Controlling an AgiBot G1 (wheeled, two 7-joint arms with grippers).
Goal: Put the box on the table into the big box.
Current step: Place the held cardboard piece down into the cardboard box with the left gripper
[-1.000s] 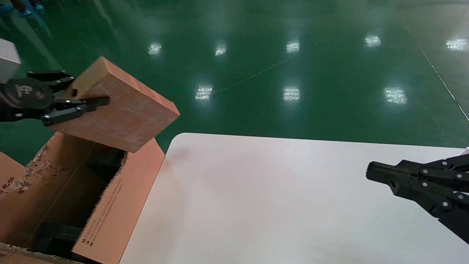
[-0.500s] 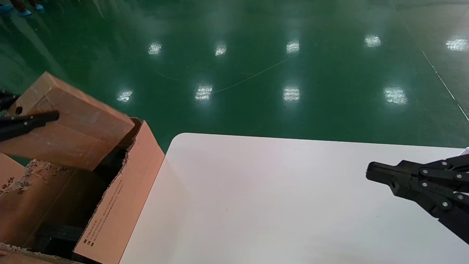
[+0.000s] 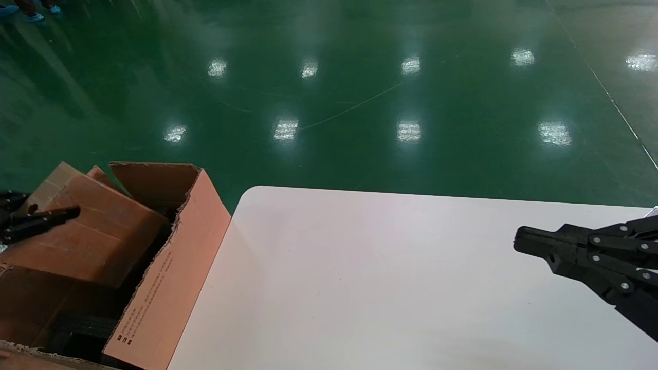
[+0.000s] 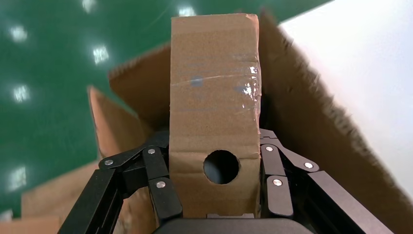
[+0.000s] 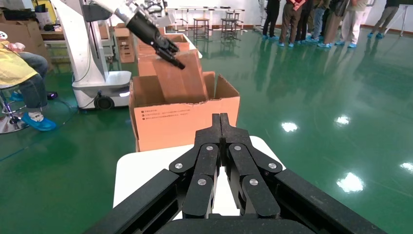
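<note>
Left wrist view is showing the left gripper (image 4: 214, 195) clamping the box (image 4: 214, 97), brown cardboard with taped seam and round hole, tilting inside the big box (image 3: 169, 277); right gripper (image 3: 519, 241) is hovering closed, empty, over the table (image 3: 360, 288).

Box (image 4: 214, 97): matt brown cardboard, glossy tape across it. Big box (image 3: 169, 277): corrugated cardboard, ragged edges. Tabletop (image 3: 385, 288): smooth white. Floor (image 3: 360, 77): glossy green.
</note>
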